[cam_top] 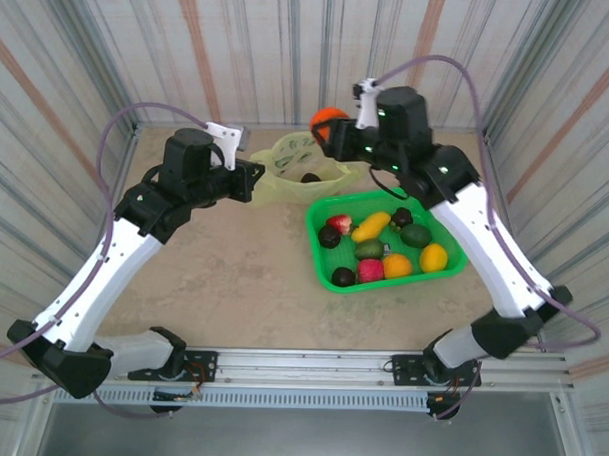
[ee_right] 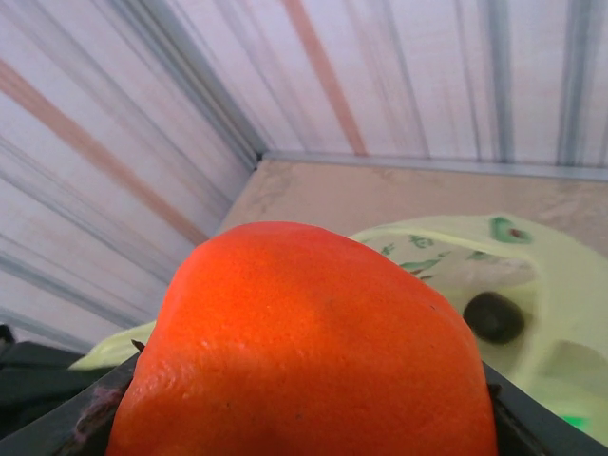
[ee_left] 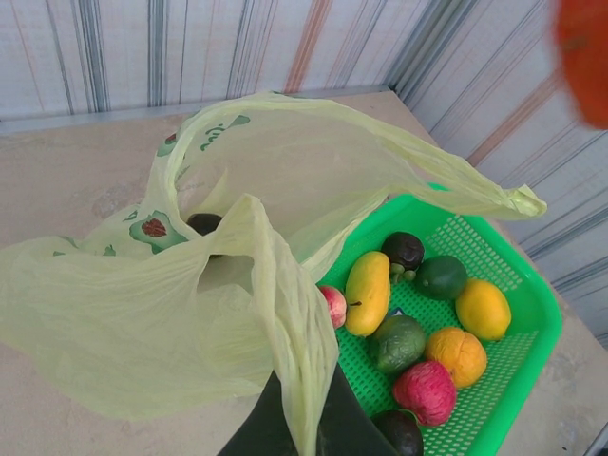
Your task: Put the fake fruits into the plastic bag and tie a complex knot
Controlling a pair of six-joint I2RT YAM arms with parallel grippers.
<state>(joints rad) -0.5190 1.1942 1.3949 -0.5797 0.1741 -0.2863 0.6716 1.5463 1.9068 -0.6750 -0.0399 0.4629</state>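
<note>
A glossy orange fruit, finely pitted and rounded, looms close in the right wrist view. The right claw is clamped on it, its dark fingers showing at either side. Seen from above, fruit and claw hang over the far edge of the plastic bag, near the back of the bench.

The bag is thin, crinkled, translucent yellow-green film with small avocado-like prints. It lies slumped on the far middle of the bench with its mouth gaping. One round, dark fruit rests inside on the film. The left claw is closed on a gathered fold of the bag's near-left rim and holds it up in a taut ridge.

Just right of the bag, touching its edge, sits a bright green rectangular basket of perforated plastic mesh. It holds the other fake fruits:
- a long yellow mango-shaped one
- a small reddish one against the yellow one's left side
- a dark round one at the far end
- a green lime-like ball
- a yellow lemon
- a dimpled orange
- a green avocado shape
- a pink-red one
- another dark one at the near end

The bench top is mottled beige, like stone. Corrugated walls striped grey, white and rust enclose it on three sides.
</note>
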